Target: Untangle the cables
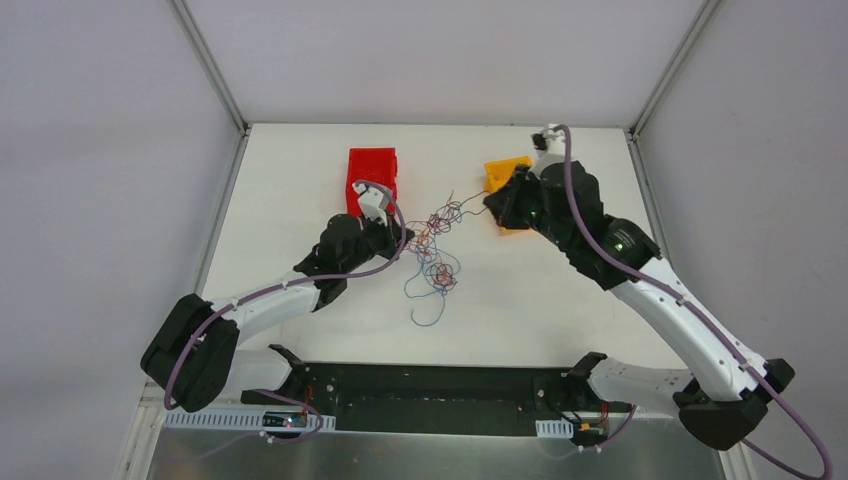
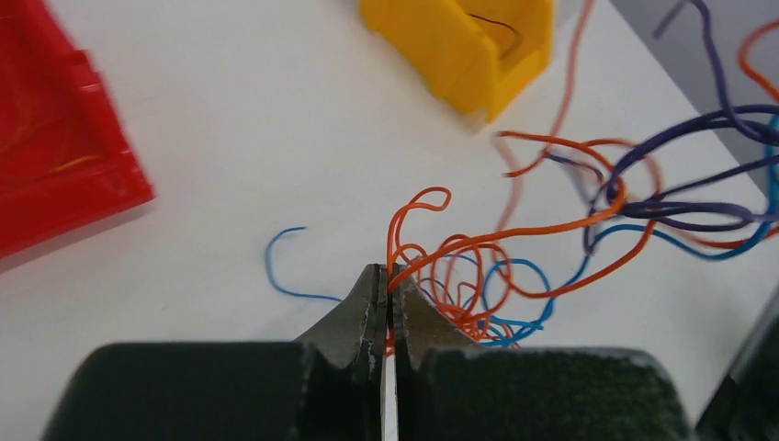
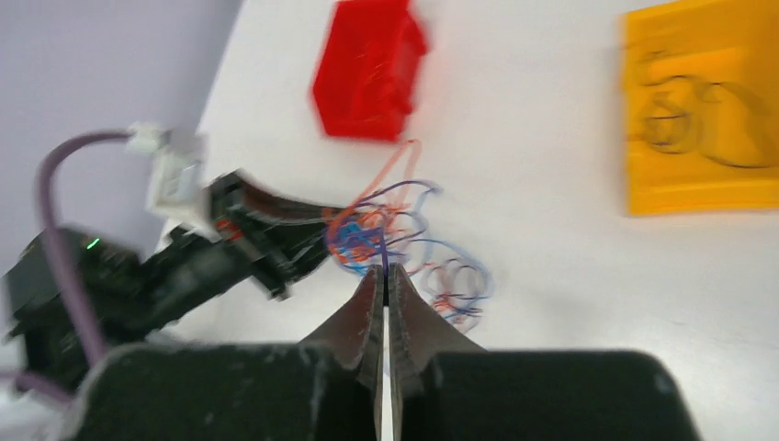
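Observation:
The cables (image 1: 437, 252) are a loose tangle of thin orange, blue and dark purple wires on the white table between the two arms. My left gripper (image 1: 407, 236) sits at the tangle's left edge. In the left wrist view the left gripper (image 2: 389, 274) is shut on an orange wire (image 2: 415, 260), and the rest of the cables (image 2: 643, 207) fan out to the right. My right gripper (image 1: 489, 204) is at the upper right, with strands stretched up toward it. In the right wrist view the right gripper (image 3: 384, 271) is shut on a purple strand (image 3: 382, 246), above the cables (image 3: 367, 230).
A red bin (image 1: 372, 178) stands behind the left gripper, and a yellow bin (image 1: 506, 177) lies partly under the right wrist. Both bins hold a few wires: the red bin (image 3: 371, 73) and the yellow bin (image 3: 703, 119). Grey walls enclose the table.

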Controlling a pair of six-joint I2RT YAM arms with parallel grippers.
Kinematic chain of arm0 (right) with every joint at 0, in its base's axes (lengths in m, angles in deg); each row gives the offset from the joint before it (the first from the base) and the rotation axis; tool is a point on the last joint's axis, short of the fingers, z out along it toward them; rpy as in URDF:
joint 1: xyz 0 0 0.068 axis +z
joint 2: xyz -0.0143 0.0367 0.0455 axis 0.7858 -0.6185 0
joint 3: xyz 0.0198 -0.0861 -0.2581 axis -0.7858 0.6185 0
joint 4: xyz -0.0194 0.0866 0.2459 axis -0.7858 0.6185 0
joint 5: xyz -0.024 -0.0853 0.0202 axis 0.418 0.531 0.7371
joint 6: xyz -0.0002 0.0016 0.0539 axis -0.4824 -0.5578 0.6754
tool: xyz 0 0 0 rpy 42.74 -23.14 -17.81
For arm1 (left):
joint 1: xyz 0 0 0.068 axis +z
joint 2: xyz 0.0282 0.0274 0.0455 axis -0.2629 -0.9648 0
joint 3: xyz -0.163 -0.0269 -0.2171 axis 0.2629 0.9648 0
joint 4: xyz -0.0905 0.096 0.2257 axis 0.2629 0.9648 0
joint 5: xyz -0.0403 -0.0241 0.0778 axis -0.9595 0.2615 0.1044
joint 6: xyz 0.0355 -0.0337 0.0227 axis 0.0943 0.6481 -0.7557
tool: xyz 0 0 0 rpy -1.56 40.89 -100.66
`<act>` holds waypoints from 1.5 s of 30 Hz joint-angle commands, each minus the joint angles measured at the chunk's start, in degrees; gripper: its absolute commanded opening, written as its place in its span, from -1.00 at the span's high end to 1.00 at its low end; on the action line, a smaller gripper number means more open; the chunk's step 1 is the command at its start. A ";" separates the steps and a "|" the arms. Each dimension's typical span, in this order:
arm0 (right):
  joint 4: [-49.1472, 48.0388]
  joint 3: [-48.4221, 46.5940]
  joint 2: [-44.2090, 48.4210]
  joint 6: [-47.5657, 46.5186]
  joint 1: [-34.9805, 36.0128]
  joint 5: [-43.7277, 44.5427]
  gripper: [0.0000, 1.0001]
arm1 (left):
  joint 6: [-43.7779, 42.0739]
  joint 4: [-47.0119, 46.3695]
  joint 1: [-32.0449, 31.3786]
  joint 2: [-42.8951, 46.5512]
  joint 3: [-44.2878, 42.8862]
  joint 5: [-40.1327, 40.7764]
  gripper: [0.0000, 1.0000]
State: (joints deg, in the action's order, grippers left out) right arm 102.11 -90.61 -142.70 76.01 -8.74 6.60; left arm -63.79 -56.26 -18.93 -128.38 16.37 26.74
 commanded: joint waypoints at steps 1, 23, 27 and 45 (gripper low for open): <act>3.80 4.07 9.35 2.32 -2.95 28.47 1.00 | 1.73 11.41 0.11 4.22 -1.78 23.67 1.00; 2.78 16.57 20.98 2.80 -15.25 24.10 0.99 | 7.71 20.36 5.25 11.57 0.31 34.63 1.00; -0.33 19.56 18.43 3.18 -15.24 7.59 0.39 | 2.41 8.02 5.17 13.45 3.06 15.90 1.00; -48.96 34.68 -5.65 -13.08 -0.55 -13.17 -0.53 | 5.35 43.64 4.20 14.02 -31.31 -17.18 1.00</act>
State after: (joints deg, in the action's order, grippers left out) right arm 76.62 -58.94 -144.62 67.92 -9.68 -3.13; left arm -58.13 -25.20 -14.08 -115.62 -4.59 18.77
